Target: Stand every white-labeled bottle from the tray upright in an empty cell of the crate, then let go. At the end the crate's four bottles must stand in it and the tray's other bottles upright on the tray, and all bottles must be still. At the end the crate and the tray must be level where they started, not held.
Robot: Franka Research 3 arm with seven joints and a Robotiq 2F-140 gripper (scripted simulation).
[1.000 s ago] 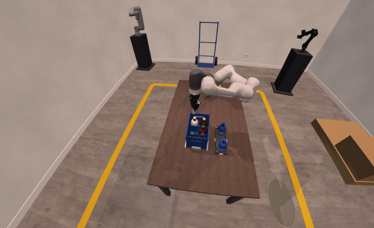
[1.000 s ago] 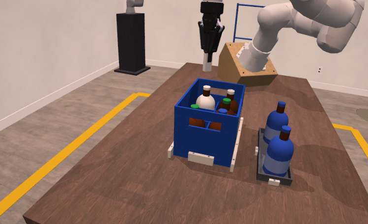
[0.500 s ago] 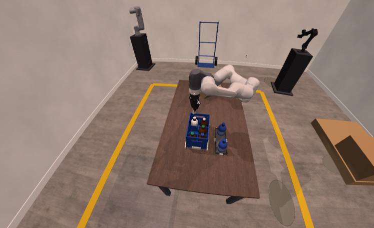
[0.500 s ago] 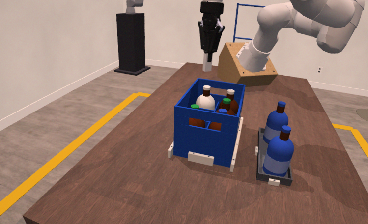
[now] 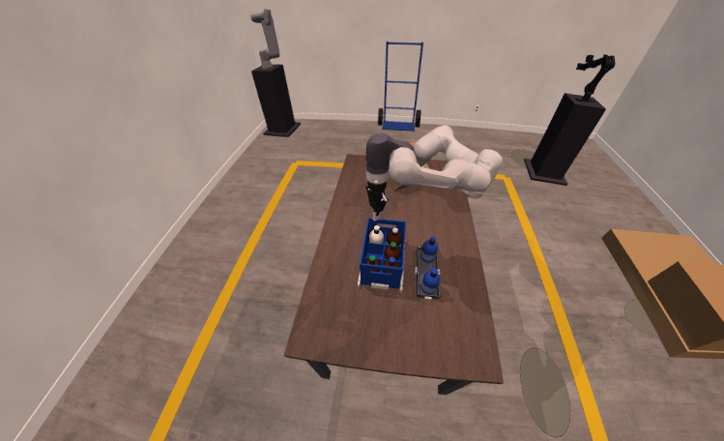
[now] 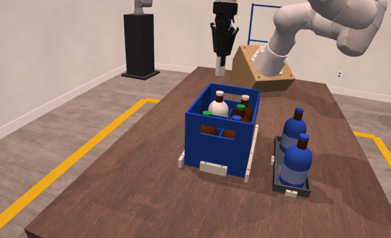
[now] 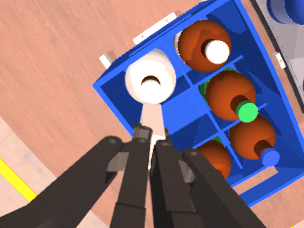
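The blue crate (image 6: 222, 130) stands on the table and also shows in the wrist view (image 7: 200, 89). A white-labeled bottle (image 6: 218, 106) stands upright in its far left cell; from the wrist it shows as a white top (image 7: 151, 80). Several brown bottles fill other cells: one with a white cap (image 7: 207, 45), one with a green cap (image 7: 235, 97), one with a blue cap (image 7: 256, 138). My gripper (image 6: 220, 69) is shut and empty. It hangs well above the crate's far left corner, apart from the bottle. The grey tray (image 6: 291, 171) holds two upright blue-labeled bottles (image 6: 293, 127) (image 6: 296, 161).
The tan wedge-shaped arm base (image 6: 260, 69) sits on the table behind the crate. White blocks (image 6: 213, 168) border the crate's foot. The tray lies to the right of the crate. A cardboard box (image 5: 681, 293) is off the table at right.
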